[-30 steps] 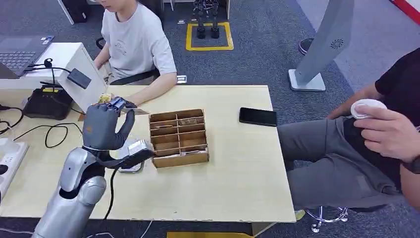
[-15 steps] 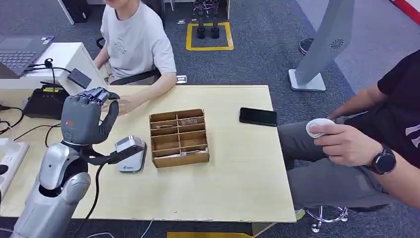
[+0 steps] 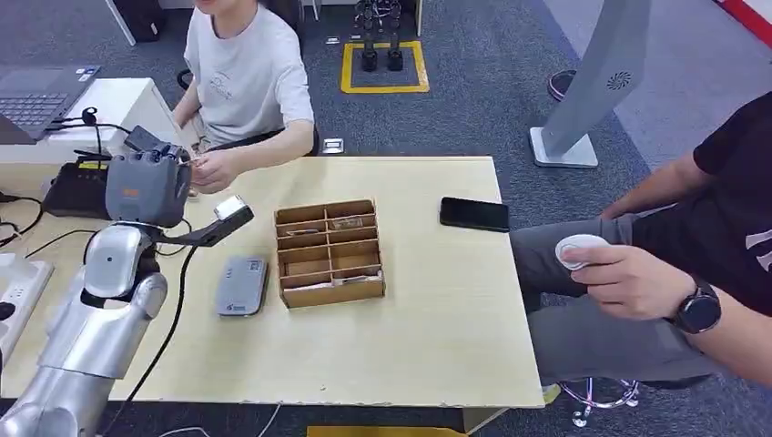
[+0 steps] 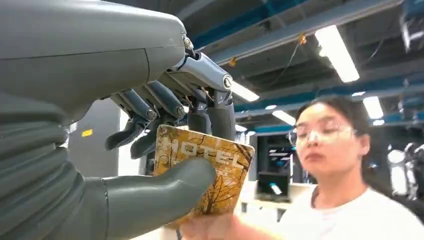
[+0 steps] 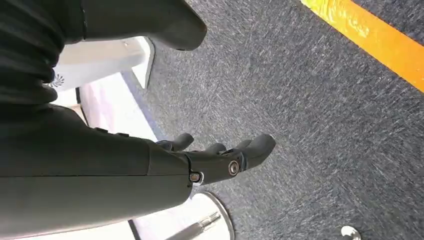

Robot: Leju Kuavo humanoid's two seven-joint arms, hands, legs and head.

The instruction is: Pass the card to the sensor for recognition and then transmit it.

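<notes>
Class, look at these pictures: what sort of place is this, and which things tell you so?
Probably a mock hotel front desk in a robotics lab: the left hand holds a card printed HOTEL toward a seated person, with a card reader on the table.

Left hand (image 3: 147,188) hovering raised near seated person's hand (image 3: 211,170); sensor (image 3: 240,285) lying beside box (image 3: 329,252) on table (image 3: 437,300).

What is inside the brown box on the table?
The brown box has little compartments. A few seem to hold flat card-like things, too small to tell. Its walls hide some of the bottoms.
</notes>
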